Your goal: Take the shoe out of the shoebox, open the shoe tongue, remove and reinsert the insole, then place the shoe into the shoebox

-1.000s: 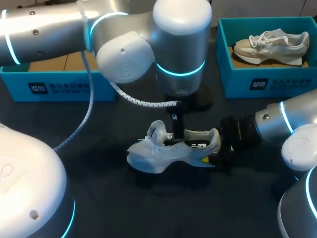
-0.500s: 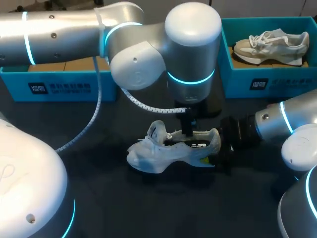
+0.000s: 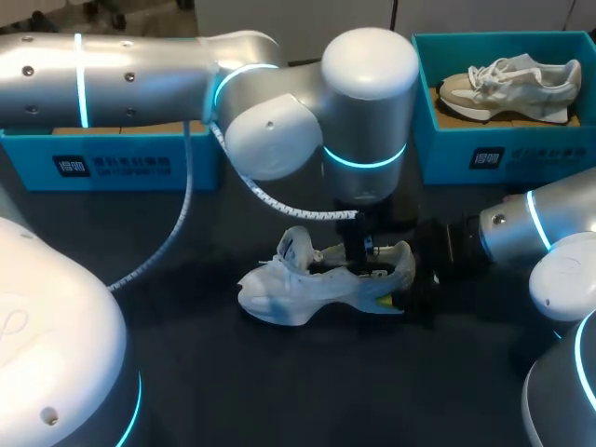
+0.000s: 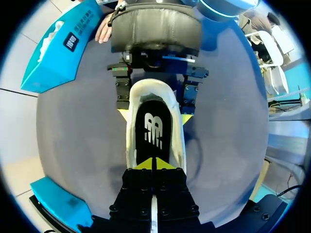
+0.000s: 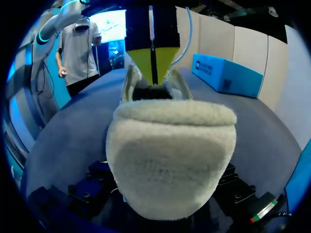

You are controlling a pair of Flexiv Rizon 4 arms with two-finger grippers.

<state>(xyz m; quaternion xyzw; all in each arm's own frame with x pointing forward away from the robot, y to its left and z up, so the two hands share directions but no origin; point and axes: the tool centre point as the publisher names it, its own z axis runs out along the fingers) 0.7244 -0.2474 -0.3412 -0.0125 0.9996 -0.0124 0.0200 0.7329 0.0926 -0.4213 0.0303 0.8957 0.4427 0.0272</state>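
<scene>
A pale grey shoe (image 3: 298,289) sits upright mid-table, toe pointing left. My right gripper (image 3: 399,279) holds its heel; in the left wrist view its yellow-tipped fingers (image 4: 122,114) press the heel from both sides. The fuzzy heel (image 5: 170,155) hides those fingers in the right wrist view. My left gripper (image 3: 358,253) points straight down into the shoe's opening. Its tips are shut together (image 4: 154,164) above the black insole (image 4: 154,131); I cannot tell whether they pinch it. Seen from the right wrist, the closed yellow tips (image 5: 153,60) stand just past the collar.
A teal shoebox (image 3: 503,158) at the back right holds a second shoe (image 3: 507,86). Another teal box (image 3: 112,163) stands at the back left, partly under my left arm. A coiled cable (image 3: 279,196) hangs from the left wrist over the shoe.
My left arm has shifted right and lowered its gripper into the shoe's opening, and its fingers have closed from wide open to shut. The right arm and shoe stayed still.
</scene>
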